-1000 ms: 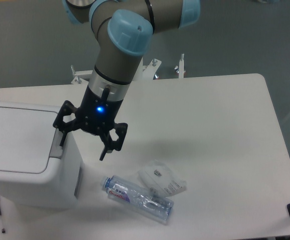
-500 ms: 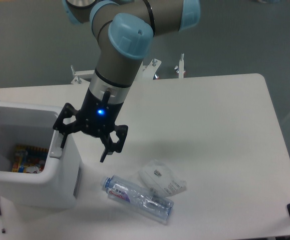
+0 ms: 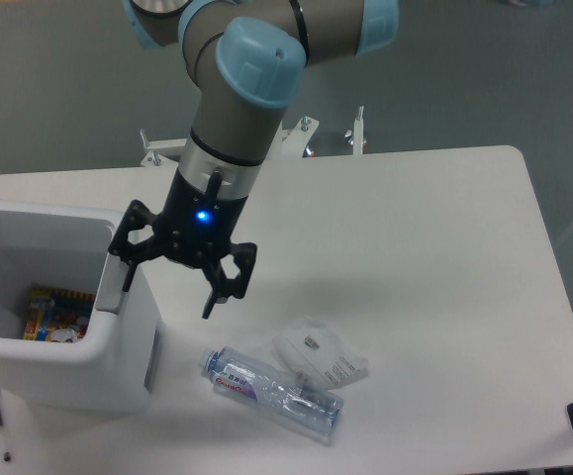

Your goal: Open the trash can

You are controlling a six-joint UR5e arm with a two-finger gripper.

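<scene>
Big boxy white plastic trash can with rounded corners (image 3: 118, 366) parked at the left end of the white table (image 3: 434, 267), partly cut off by the frame edge. Top wide open, no flat lid over the opening, colourful packaging (image 3: 53, 312) visible down inside. So, going by the look of it, job basically done.

Black two-finger gripper (image 3: 167, 275) hanging right at the can's right-hand rim, fingers spread apart, pinching nothing. One finger (image 3: 128, 267) sitting against the grey rectangular push tab (image 3: 111, 297) on that rim, other finger (image 3: 222, 287) dangling out over the table. Makes sense as a pose: no grabbing needed for a push-to-open latch, just one fingertip poking down on the tab while the other stays out of the way. Can't say for sure whether it's actually touching the tab or just above it, angle's no help.

Crushed clear plastic bottle with a blue cap (image 3: 271, 391) lying on its side near the can, a crinkled clear wrapper (image 3: 318, 356) just beside it. Probably waiting to go in the bin, hence parked so close.
</scene>
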